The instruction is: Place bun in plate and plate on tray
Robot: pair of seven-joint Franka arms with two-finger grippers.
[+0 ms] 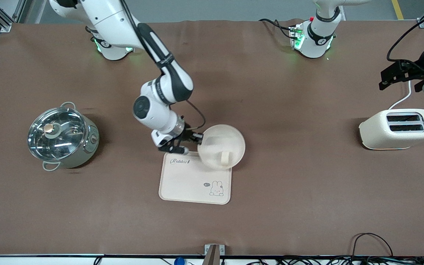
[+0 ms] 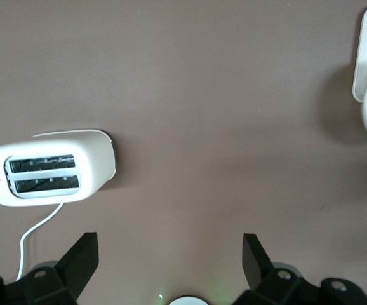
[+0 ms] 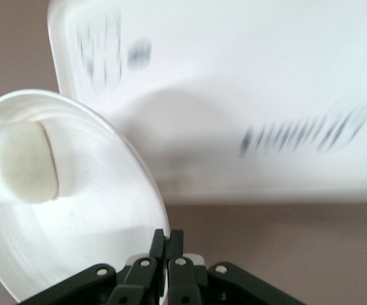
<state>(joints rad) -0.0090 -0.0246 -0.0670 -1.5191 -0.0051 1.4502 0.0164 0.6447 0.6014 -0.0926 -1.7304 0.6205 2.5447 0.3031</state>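
Note:
My right gripper (image 1: 198,137) is shut on the rim of the round cream plate (image 1: 219,141) and holds it tilted above the corner of the Rabbit tray (image 1: 186,182) nearest the robots. The bun (image 1: 225,158) lies in the plate at its lower edge. In the right wrist view the fingers pinch the plate's rim (image 3: 159,216), the bun (image 3: 17,162) rests inside, and the tray (image 3: 247,82) lies below. My left gripper (image 1: 394,76) is open and empty, up over the table near the toaster at the left arm's end. In the left wrist view its fingers (image 2: 84,254) stand wide apart.
A cream toaster (image 1: 398,129) with a white cord stands at the left arm's end; it also shows in the left wrist view (image 2: 47,166). A steel pot with a glass lid (image 1: 62,137) stands at the right arm's end. Cables run along the table's front edge.

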